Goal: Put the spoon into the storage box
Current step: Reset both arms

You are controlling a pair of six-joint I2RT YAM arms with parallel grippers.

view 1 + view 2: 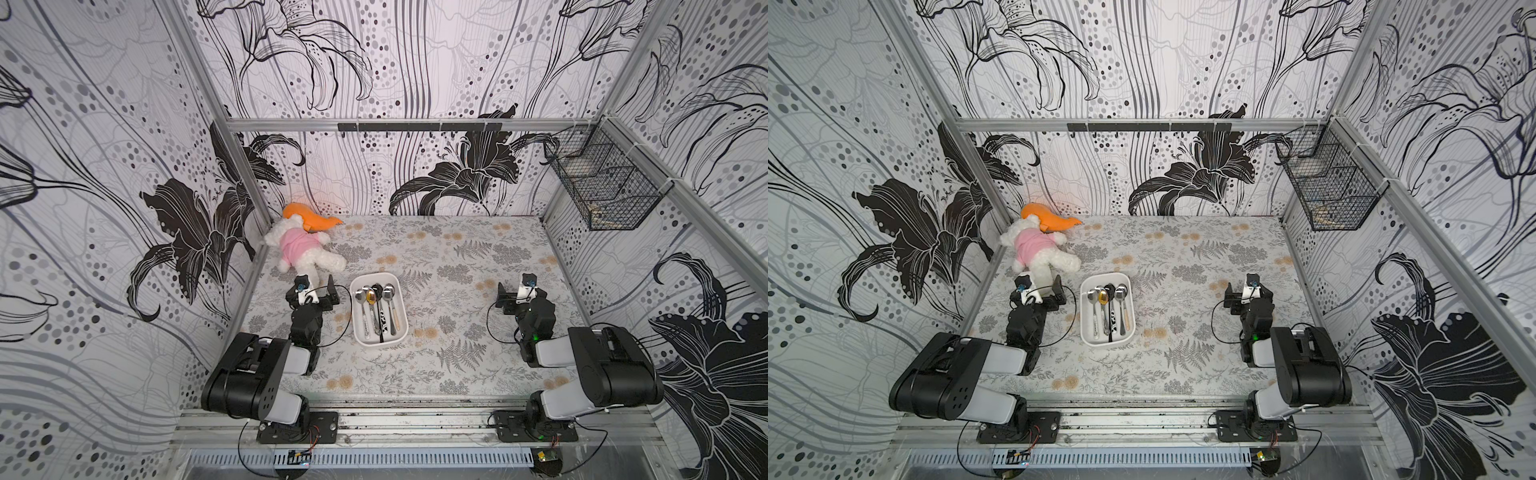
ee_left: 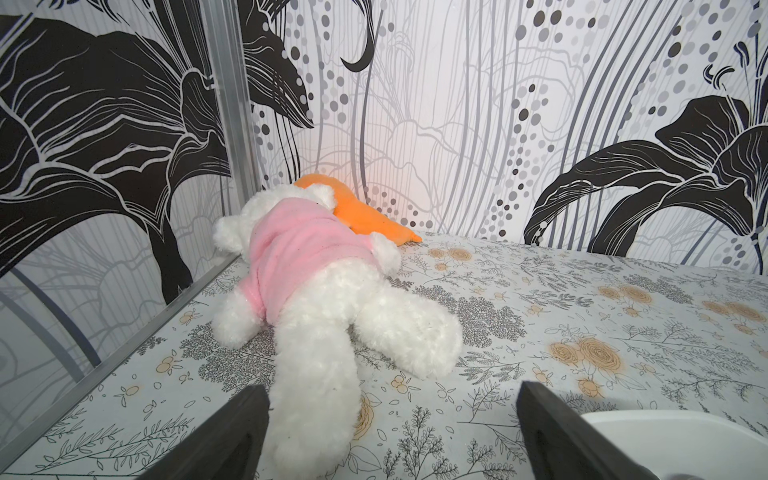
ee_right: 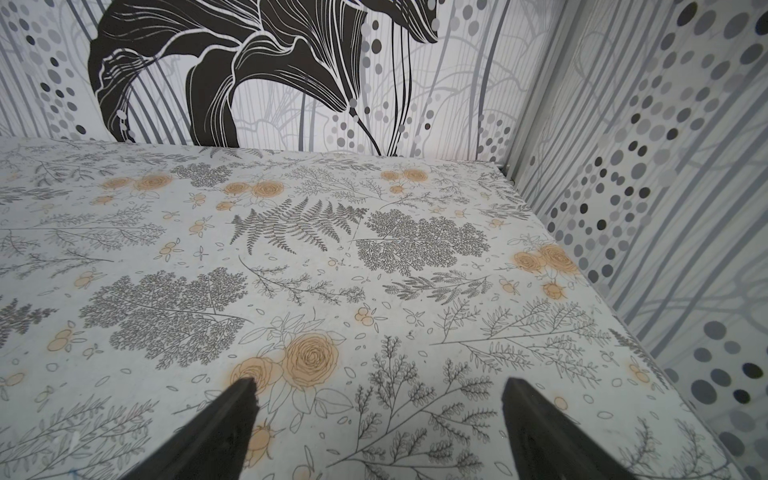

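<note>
We figured it was pretty much done: spoons (image 1: 379, 307) lay in the storage box (image 1: 355, 322), none left outside, and the left gripper (image 2: 392, 390) and right gripper (image 3: 378, 384) both gaped wide, empty.

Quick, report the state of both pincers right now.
Left pincer: open, holding nothing.
Right pincer: open, holding nothing.

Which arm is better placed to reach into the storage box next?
Left. Its open left gripper sits just beside the storage box; the open right gripper is well across the table. Spoons already lie inside.
</note>
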